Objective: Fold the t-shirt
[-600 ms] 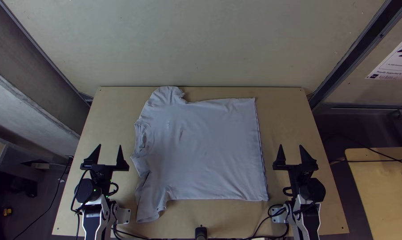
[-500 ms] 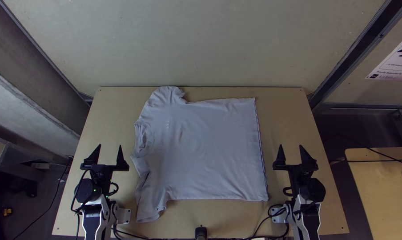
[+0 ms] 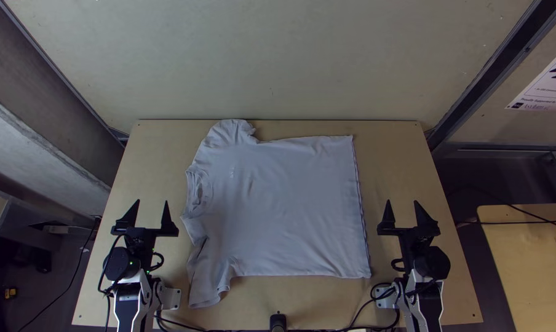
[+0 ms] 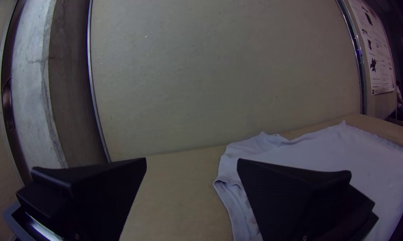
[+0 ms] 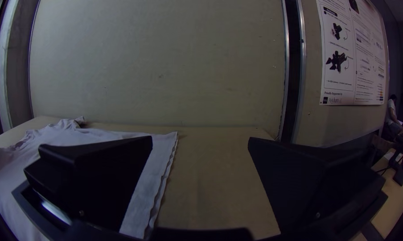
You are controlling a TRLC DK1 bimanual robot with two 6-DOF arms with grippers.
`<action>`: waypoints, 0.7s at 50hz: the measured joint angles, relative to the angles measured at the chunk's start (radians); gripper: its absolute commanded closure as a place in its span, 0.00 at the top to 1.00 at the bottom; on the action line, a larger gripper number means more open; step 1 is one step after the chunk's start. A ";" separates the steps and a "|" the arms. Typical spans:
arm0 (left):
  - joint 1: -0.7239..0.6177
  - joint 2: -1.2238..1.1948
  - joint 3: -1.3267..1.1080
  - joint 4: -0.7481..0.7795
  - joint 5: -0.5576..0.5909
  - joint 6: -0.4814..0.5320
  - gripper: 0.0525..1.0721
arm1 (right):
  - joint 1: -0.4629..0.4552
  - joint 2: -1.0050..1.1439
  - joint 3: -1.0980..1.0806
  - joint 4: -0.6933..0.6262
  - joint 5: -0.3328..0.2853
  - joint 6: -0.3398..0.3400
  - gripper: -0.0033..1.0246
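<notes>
A pale t-shirt (image 3: 284,203) lies spread out on the table, its collar toward the left and its hem toward the right in the top view. One sleeve points to the table's far edge, the other to the near edge. Left of the collar, my left gripper (image 3: 152,212) stands open, apart from the cloth. My right gripper (image 3: 402,213) is open to the right of the hem, touching nothing. The left wrist view has the left gripper (image 4: 191,163) with the shirt (image 4: 326,147) beyond one finger. In the right wrist view are the right gripper (image 5: 200,140) and the shirt's hem (image 5: 166,160).
The light wooden table (image 3: 315,301) has bare wood around the shirt. A wall panel (image 3: 278,61) rises behind its far edge. Cables run along the near edge beside a small black post (image 3: 278,322). Another wooden table (image 3: 530,264) stands off to the right.
</notes>
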 measured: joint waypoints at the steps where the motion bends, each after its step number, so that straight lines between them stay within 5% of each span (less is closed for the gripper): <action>1: 0.000 0.000 0.000 0.000 0.000 0.000 0.96 | 0.000 0.000 0.000 0.000 0.000 0.000 0.96; 35: 0.050 0.000 0.004 -0.010 -0.027 0.000 0.96 | -0.012 0.000 0.027 0.002 0.002 0.050 0.96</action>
